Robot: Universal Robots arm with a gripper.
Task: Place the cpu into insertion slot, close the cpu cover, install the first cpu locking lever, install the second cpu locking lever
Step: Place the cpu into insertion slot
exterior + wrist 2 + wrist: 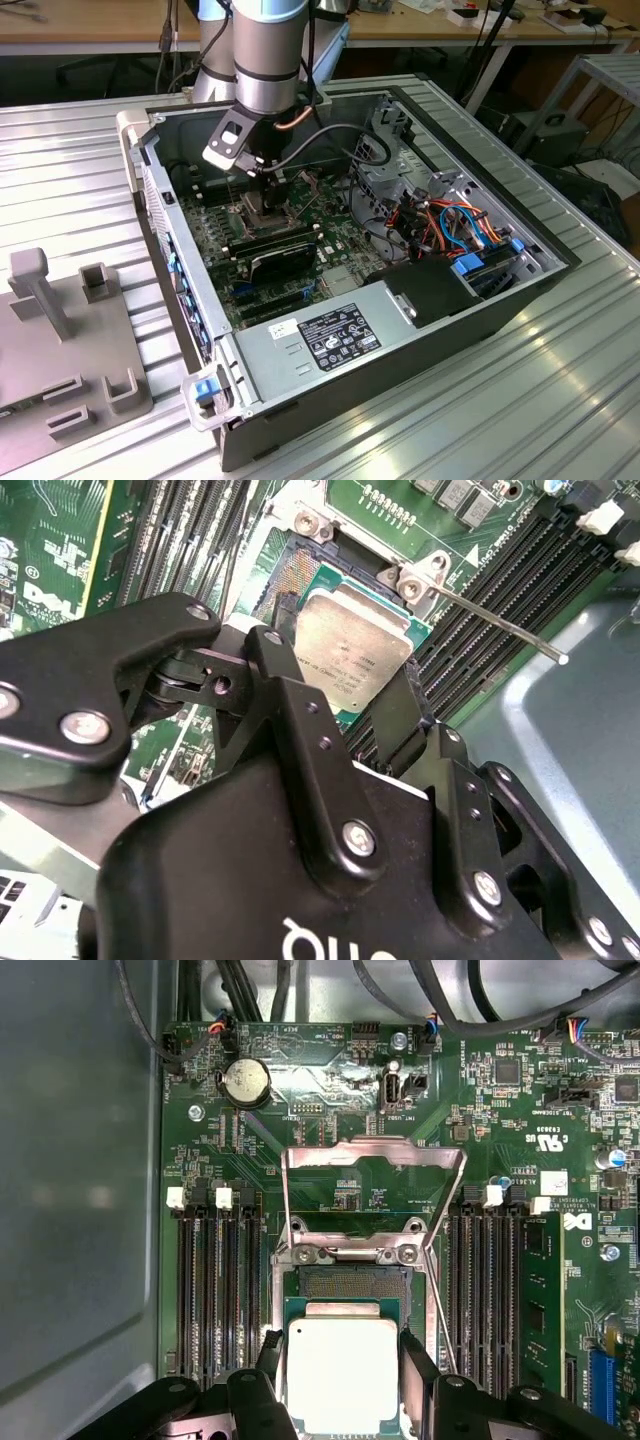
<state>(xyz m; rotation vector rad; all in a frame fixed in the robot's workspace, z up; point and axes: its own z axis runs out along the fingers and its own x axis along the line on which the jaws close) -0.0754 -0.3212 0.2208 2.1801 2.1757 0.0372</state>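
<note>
Cpu [342, 1385] is between the two fingers of my gripper [343, 1352], which clamp it on two opposite edges, over the insertion slot [355, 1282]. I cannot tell if the cpu already touches the socket. One strip of the slot's dark centre is bare near the hinge. The cpu cover [375, 1150] stands folded open beyond it. Memory slots [215, 1290] run close beside both fingers, so side room is small.

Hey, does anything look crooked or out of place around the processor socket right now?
The chip, gripped between the fingers, is off-centre over the socket: a strip of bare contacts shows beside the hinge of the open cover. Whether it hangs above or rests there, I cannot tell.
</note>
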